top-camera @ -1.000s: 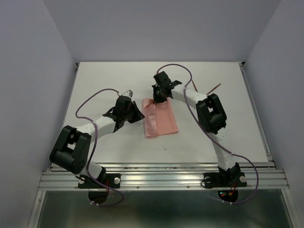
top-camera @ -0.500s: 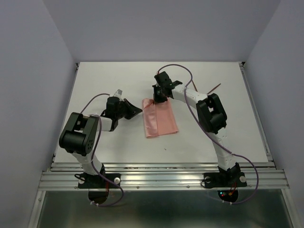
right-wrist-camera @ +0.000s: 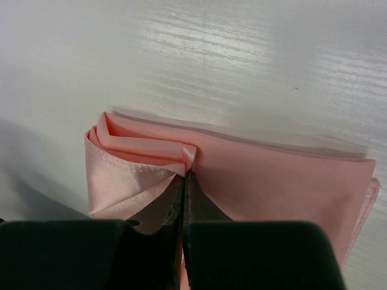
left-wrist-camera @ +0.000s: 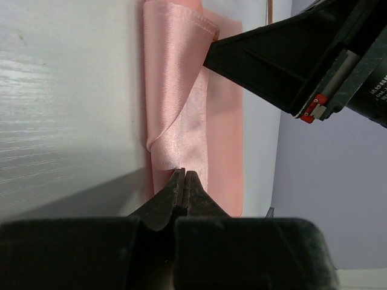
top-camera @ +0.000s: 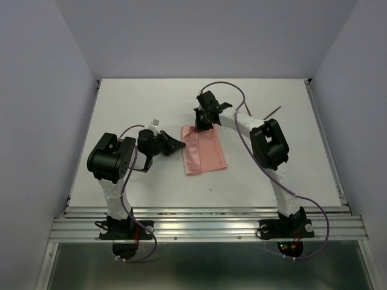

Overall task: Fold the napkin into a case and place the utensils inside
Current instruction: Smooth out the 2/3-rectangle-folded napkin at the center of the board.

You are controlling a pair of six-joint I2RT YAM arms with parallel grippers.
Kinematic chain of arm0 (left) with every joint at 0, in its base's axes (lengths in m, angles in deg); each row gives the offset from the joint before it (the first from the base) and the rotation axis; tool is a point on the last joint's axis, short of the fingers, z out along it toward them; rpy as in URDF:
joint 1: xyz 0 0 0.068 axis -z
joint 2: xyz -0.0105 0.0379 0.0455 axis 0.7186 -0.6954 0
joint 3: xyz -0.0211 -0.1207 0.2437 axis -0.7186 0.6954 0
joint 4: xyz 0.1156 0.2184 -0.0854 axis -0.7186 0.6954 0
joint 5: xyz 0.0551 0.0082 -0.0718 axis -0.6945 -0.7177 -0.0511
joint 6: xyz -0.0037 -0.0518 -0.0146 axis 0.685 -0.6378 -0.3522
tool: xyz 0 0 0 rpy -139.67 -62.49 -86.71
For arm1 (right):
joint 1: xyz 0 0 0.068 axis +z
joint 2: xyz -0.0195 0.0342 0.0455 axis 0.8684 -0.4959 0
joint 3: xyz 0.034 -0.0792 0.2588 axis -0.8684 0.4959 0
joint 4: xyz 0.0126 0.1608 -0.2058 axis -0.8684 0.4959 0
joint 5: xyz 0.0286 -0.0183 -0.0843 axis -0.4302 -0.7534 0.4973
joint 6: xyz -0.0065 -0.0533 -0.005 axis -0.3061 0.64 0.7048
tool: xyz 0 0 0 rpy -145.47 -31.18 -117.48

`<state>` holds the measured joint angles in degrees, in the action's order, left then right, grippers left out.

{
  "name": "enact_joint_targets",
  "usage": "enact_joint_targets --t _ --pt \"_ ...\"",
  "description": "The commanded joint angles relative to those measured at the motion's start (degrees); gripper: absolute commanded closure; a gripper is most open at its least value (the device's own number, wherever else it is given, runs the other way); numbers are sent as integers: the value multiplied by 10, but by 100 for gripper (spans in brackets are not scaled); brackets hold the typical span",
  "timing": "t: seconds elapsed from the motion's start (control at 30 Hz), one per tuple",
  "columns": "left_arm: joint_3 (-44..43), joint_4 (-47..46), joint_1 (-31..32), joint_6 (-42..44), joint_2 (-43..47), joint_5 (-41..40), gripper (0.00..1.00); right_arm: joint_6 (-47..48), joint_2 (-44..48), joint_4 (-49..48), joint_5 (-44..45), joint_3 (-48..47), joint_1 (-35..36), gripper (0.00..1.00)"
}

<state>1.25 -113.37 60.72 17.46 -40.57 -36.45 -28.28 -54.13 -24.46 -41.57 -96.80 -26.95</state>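
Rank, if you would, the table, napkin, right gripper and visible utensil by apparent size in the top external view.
1. table
2. napkin
3. right gripper, shut on the napkin's far corner
4. utensil, a thin stick at far right

The gripper may sit slightly nearer the camera, but the order looks clear.

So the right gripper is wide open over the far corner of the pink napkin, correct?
Not open. The right gripper is shut, pinching a fold of the pink napkin at its far corner. The right wrist view shows this.
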Motion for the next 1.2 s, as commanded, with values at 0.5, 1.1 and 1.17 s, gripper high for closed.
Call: enact_joint_targets --t 0.5,1.1,1.17 --pt "43 -145 48 -62 -44 28 100 -9 -12 -15 -16 -7 -3 99" --pt "47 -129 52 -57 -30 41 100 10 -19 -10 -10 -55 -3 98" --pt "45 -125 52 -55 -29 41 100 10 -21 -11 -8 -60 -3 98"
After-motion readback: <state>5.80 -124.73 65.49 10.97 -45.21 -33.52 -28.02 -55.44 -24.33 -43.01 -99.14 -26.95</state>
